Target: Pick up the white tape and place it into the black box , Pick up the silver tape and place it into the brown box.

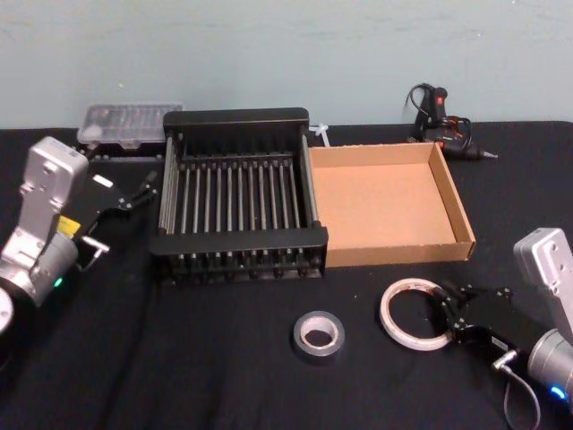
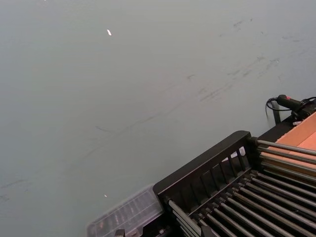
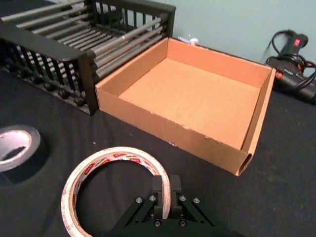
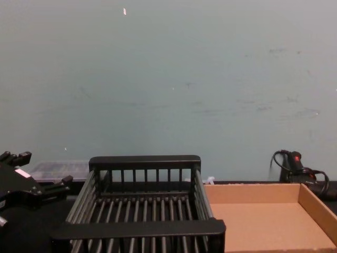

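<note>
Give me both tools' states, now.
Left tool: open, holding nothing, beside the black box.
Right tool: closed on the white tape.

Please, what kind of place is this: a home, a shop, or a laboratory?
Probably a robot test bench or workshop: a table under black cloth against a bare wall, a glue gun with its cord, and a clear parts case to the left of the black box's far end.

A workshop bench is showing: a glue gun (image 1: 440,115) and parts case (image 1: 128,123) lying along the black desk's (image 1: 224,376) far edge.
</note>
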Robot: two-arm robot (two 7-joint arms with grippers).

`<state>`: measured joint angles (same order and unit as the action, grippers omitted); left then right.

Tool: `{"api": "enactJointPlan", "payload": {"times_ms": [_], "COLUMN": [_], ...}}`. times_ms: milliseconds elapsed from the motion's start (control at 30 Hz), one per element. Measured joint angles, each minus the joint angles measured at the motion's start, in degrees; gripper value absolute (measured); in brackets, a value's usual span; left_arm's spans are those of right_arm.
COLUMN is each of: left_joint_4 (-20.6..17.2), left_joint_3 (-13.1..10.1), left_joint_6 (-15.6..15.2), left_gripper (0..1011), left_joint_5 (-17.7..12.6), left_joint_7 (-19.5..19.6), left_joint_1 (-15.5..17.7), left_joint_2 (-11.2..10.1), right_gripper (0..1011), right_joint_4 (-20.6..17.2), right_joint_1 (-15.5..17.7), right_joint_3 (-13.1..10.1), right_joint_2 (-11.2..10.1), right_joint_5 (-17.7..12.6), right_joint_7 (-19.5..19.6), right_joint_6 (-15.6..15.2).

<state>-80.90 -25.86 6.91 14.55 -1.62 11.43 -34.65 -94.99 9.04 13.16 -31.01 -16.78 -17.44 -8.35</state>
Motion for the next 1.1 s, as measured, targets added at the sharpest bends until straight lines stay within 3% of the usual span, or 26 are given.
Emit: {"api": "enactJointPlan", "payload": {"times_ms": [1100], "left_joint_4": [0.0], "left_joint_3": [0.0], "left_joint_6": [0.0], "left_gripper": [1001], "left_joint_5": [0.0], "left_joint_7": [0.0], "left_joint_1": [0.0], "left_joint_2": [0.0], "right_gripper": [98], "right_joint_4": [-3.89], "right_joint_1": [3.6], "right_joint_3": [-4.74], "right_joint_2": [1.49], "right_joint_5": [-5.05], "right_joint_7": [-4.1], "right_joint_6": [7.78]}}
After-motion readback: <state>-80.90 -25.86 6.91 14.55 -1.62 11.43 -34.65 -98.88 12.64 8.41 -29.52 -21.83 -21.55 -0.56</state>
